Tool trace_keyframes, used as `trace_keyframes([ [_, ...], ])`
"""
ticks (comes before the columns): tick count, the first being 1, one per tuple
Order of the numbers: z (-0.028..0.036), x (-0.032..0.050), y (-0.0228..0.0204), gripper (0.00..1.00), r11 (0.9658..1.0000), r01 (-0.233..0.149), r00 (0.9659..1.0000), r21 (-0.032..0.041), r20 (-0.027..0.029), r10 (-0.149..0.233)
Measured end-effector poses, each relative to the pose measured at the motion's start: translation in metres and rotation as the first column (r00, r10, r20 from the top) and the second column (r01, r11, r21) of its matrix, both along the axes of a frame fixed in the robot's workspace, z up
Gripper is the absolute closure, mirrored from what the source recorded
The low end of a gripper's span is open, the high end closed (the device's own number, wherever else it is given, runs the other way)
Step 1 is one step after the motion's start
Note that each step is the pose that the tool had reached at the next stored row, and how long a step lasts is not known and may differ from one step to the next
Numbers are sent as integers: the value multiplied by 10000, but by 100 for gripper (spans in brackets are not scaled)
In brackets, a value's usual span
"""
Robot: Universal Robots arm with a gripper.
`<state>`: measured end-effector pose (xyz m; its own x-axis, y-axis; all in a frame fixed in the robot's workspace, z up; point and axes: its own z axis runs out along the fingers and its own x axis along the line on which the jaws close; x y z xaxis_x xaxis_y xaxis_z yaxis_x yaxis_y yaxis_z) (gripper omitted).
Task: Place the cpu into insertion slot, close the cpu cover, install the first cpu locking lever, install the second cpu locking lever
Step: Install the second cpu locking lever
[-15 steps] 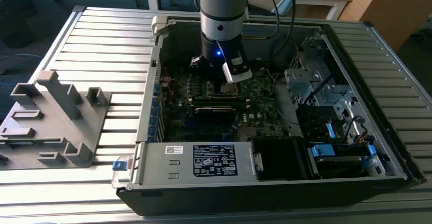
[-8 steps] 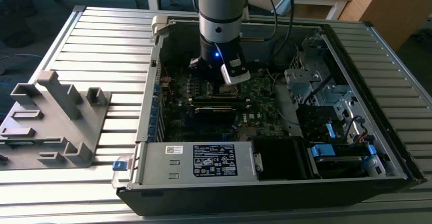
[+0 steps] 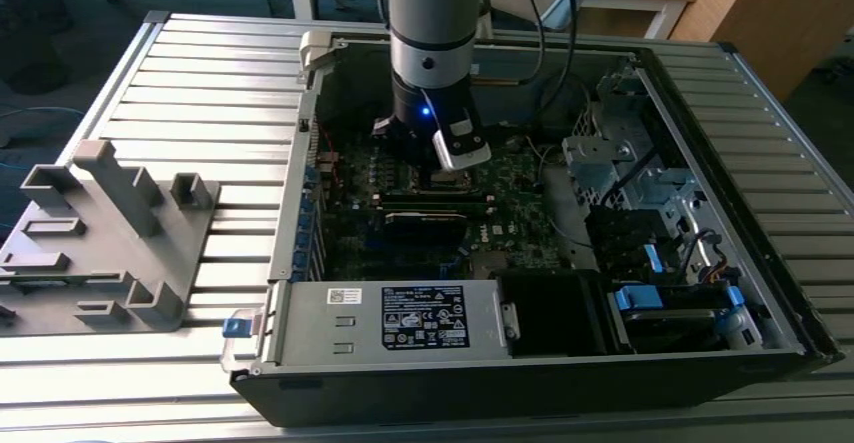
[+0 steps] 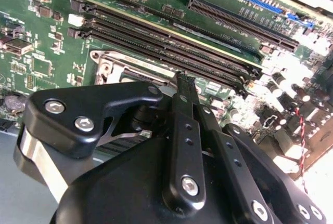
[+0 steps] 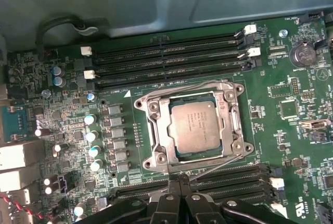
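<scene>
The cpu (image 5: 193, 126) sat in the insertion slot (image 5: 154, 129) under the cpu cover (image 5: 161, 140), flanked by memory slots (image 5: 171, 52); the gripper (image 5: 179, 183) hovered nearby, fingers together on nothing

You had an open computer case (image 3: 747, 293) lying on a slatted metal table (image 3: 200, 73). At its near end sat a labelled silver power-supply box (image 3: 387, 318), with blue-tabbed drive bays (image 3: 674, 308) toward the exterior view's right. A grey plastic fixture (image 3: 114, 233) stood on the table at the exterior view's left, apart from the case. On the green motherboard (image 5: 291, 146) you could see long black memory slots (image 5: 171, 52) and a row of silver capacitors (image 5: 93, 141).
</scene>
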<state>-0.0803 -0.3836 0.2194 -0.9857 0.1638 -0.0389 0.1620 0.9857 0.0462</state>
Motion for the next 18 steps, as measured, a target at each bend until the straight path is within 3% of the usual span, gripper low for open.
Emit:
trace_keyframes([
  [13,-122,-84,0,89,10000,0,10000,26,-1,0],
  [17,-126,-84,0,89,10000,-2,10000,32,-2,2],
  [18,-127,-85,0,89,10000,0,10000,62,-1,0],
])
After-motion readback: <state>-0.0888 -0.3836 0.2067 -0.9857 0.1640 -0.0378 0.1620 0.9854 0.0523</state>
